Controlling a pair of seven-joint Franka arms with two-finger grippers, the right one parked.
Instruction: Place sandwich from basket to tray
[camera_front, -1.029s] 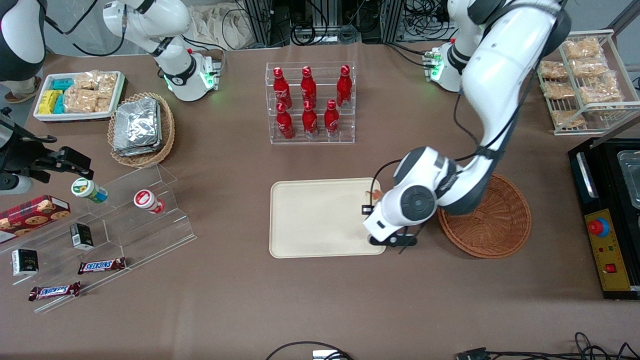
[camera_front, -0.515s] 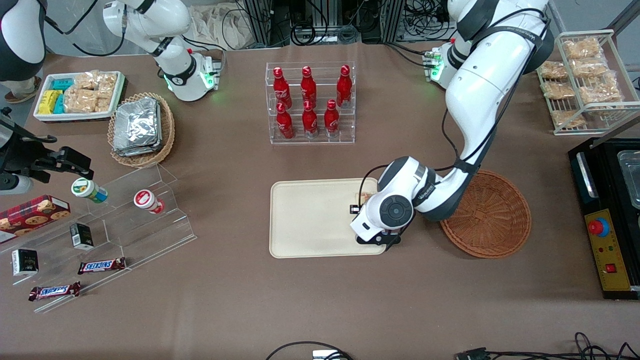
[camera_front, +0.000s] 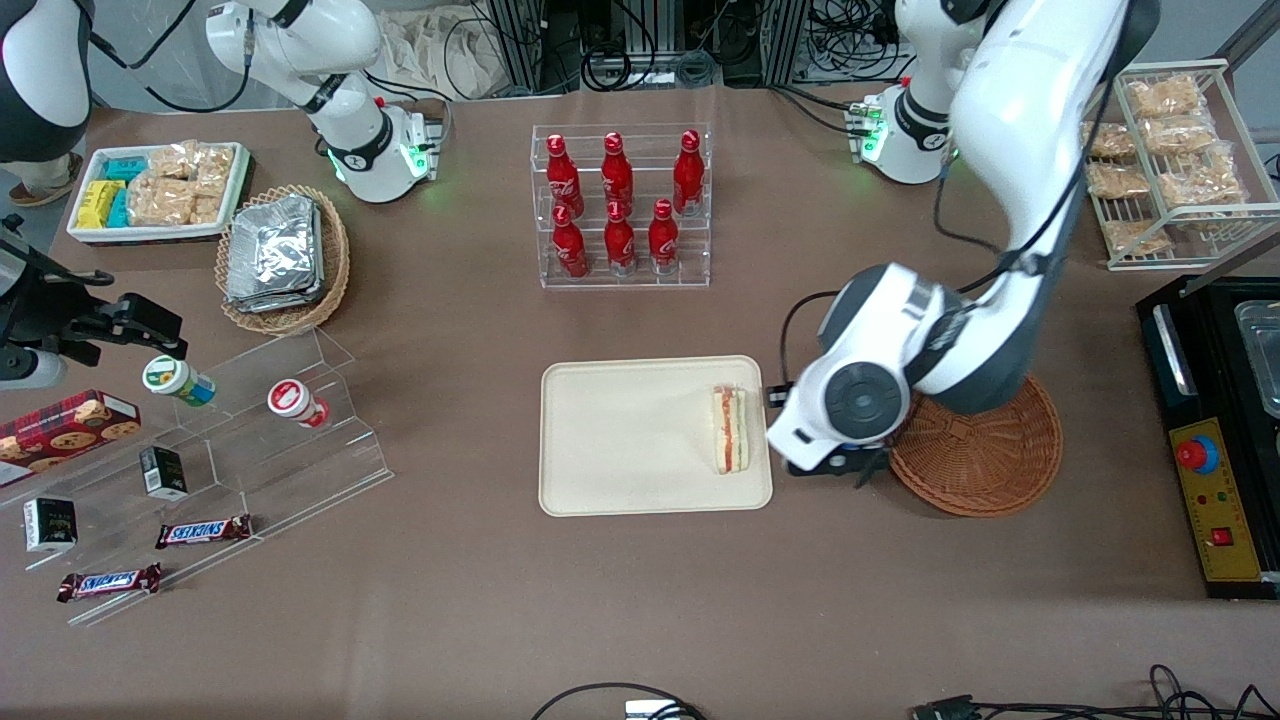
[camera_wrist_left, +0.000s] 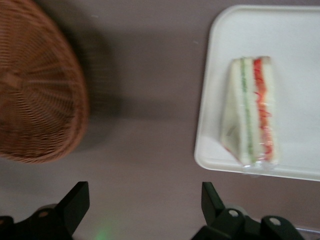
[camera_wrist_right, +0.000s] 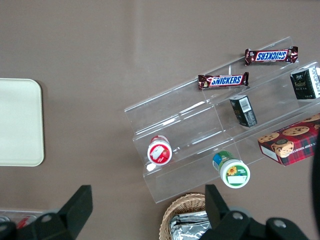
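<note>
Now the sandwich is lying flat on the tray, close to the tray edge that faces the basket, with its red and green filling stripes showing upward. Nothing is touching it. In the left wrist view the same wedge is resting just inside the tray's rounded rim, its clear wrap reaching the tray's edge.

Moving along toward the working arm's end of the bench, the pincer is hanging over the bare strip of brown surface between the tray and the basket, tucked under the arm's white wrist. Its two dark fingers are standing wide apart in the wrist view and are gripping nothing, with only bench surface showing between them.

Next comes the reddish-brown wicker basket, sitting just beside the pincer and partly covered by the arm in the front view; the part of it that is showing is holding nothing.

Farther from the front camera than the tray, a clear rack of red bottles is standing upright on the bench.
</note>
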